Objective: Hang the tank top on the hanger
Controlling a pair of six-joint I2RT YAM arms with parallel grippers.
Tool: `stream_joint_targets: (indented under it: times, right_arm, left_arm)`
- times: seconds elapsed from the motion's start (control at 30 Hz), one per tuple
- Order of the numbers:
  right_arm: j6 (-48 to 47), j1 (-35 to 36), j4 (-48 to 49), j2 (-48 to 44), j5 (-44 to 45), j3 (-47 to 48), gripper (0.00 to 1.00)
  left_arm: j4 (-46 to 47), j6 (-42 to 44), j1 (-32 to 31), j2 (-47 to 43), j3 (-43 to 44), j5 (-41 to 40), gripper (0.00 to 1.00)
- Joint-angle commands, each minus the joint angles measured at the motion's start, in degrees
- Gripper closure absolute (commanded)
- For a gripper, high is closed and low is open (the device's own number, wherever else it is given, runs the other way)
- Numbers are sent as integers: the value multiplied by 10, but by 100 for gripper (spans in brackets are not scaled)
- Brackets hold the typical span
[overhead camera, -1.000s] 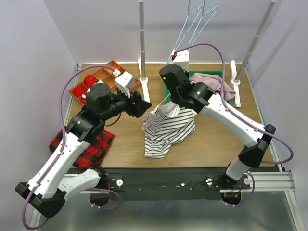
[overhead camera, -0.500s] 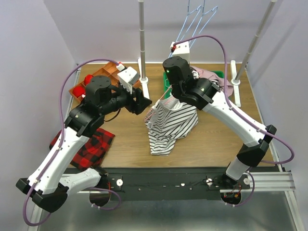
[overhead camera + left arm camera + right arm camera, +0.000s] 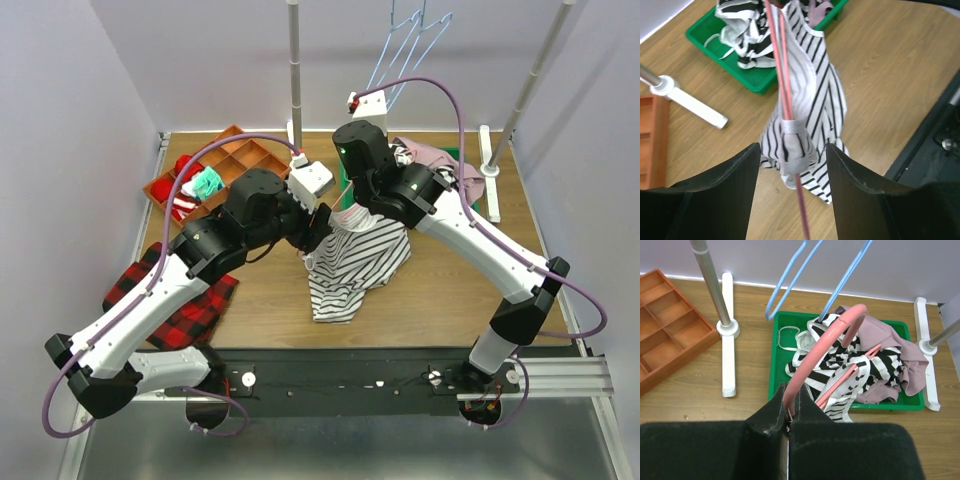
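Note:
The tank top (image 3: pixel 355 265) hangs from the pink hanger (image 3: pixel 785 95), its hem trailing on the table. My right gripper (image 3: pixel 791 405) is shut on the hanger's hook (image 3: pixel 820 345) and holds it up over the green tray. One strap (image 3: pixel 792 142) is bunched around the lower end of the hanger wire. My left gripper (image 3: pixel 792 165) is open, and its fingers (image 3: pixel 725 190) straddle that strap and wire end without touching them. In the top view the left gripper (image 3: pixel 318 228) sits right against the tank top's left edge.
A green tray (image 3: pixel 775 360) behind holds a bolder striped garment (image 3: pixel 840 352) and a mauve one (image 3: pixel 890 350). Light blue hangers (image 3: pixel 790 280) hang on the rack above. An orange compartment tray (image 3: pixel 225 160) stands back left, a red plaid cloth (image 3: pixel 190 300) front left. White-footed rack posts (image 3: pixel 727 330) stand at the back.
My left arm has swung right, bringing its fingers around the hanger's lower end and the strap, with the jaws a little narrower. The right arm lifted the hanger slightly backward.

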Motion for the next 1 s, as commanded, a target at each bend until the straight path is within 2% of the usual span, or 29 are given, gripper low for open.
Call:
stream_joint_targets:
  times: [0.0, 0.13, 0.4, 0.57, 0.7, 0.77, 0.9, 0.97]
  right_arm:
    - [14, 6, 13, -2, -8, -7, 99]
    - [17, 5, 12, -3, -8, -4, 99]
    - [21, 5, 11, -4, -8, -5, 99]
    - [21, 6, 12, -7, -7, -9, 99]
    - [23, 6, 11, -8, -9, -10, 99]
    - [23, 6, 11, -8, -11, -12, 99]
    - [23, 6, 13, -14, -21, -13, 99]
    - [26, 6, 15, -19, -33, -18, 93]
  left_arm:
    - [17, 16, -16, 5, -12, -82, 39]
    - [28, 16, -27, 15, -30, -126, 41]
    - [92, 22, -30, 1, -84, -122, 49]
    - [131, 2, -31, -10, -121, -127, 66]
    - [156, -3, -30, -24, -140, -119, 93]
    - [155, -2, -31, -23, -140, -118, 100]
    - [182, -20, -31, -35, -156, -119, 100]
    - [196, -31, -31, -43, -172, -124, 100]
